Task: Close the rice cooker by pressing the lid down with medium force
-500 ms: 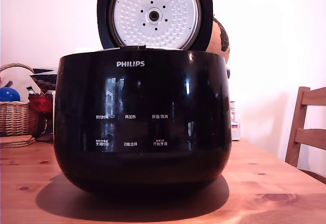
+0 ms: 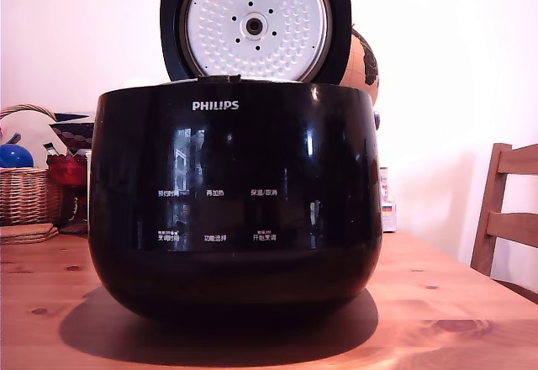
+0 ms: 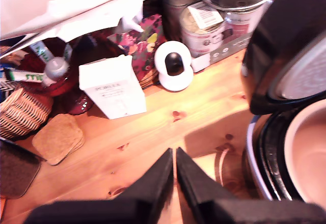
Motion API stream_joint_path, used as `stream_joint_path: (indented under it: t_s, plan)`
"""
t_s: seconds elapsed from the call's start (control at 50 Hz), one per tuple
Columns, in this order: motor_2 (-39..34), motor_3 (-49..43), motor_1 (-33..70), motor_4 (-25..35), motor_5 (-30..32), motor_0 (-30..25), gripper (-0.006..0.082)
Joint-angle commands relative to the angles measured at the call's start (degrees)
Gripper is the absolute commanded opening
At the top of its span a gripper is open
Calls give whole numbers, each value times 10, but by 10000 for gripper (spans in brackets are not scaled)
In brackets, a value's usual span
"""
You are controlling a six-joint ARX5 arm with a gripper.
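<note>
— What do we see changed against half a second ago?

— Nothing that we can make out in the exterior view. The rice cooker [image 2: 234, 202] sits in the same place on the wooden bench [image 2: 437, 319], and the lid [image 2: 255, 23] stands upright behind the rim just as before, its dimpled inner plate facing the camera.

— And the hand?

— We find it only in the wrist view. The hand [image 3: 174, 155] is clenched, its two dark fingers [image 3: 158, 180] meeting at the tips with nothing between them. It hangs above bare bench, just beside the open cooker and not touching the lid.

— Shall we count?

— One cooker, one lid, one hand. In the exterior view we count one wicker basket [image 2: 29, 193] at that view's left and one wooden chair [image 2: 507, 214] at its right. In the wrist view we see one white box [image 3: 113, 86], one small white round camera [image 3: 173, 65] beyond it, one stack of cork coasters [image 3: 57, 138] and several tins [image 3: 204, 25]; their exact number we cannot tell.

— Where is the pot's opening?

— Uncovered, the pale inner bowl [image 3: 308, 152] showing below the raised lid.
</note>
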Motion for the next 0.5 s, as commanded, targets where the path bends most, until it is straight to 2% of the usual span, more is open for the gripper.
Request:
stream_joint_path:
  t_s: [0.0, 0.14, 0.26, 0.48]
  plan:
    - [-5, 31, 5, 2, -2, 1, -19]
    - [-5, 106, 6, 15, -15, 1, -19]
    - [-5, 153, 14, 50, -26, -3, -19]
    - [-5, 208, 42, 105, -63, -19, -19]
